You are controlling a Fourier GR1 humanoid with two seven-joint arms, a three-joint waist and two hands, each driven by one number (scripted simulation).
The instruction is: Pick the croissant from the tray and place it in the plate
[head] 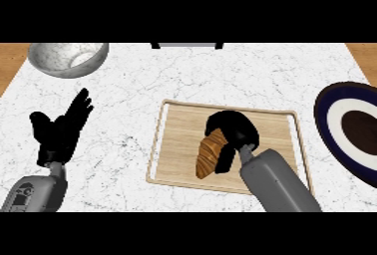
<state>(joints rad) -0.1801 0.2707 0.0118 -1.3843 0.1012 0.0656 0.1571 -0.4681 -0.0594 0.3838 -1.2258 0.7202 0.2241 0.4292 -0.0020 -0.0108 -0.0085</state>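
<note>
You have one croissant (211,153), one wooden tray (179,144), one plate (346,130) (dark-rimmed, cut by the right edge), one grey bowl (68,58), and two hands: left (60,130), right (234,128).

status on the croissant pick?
Right hand curled on croissant, still on tray. Left hand open, resting at left. Plate at right edge; nothing between.

**Even, bright, flat light**

White marbled counter (221,74) evenly lit, no glare. Faint soft shadow beneath pale wooden square tray (177,149). Shiny grey metal bowl (69,58) shows mottled highlights. Light source direction unclear, probably overhead.
</note>
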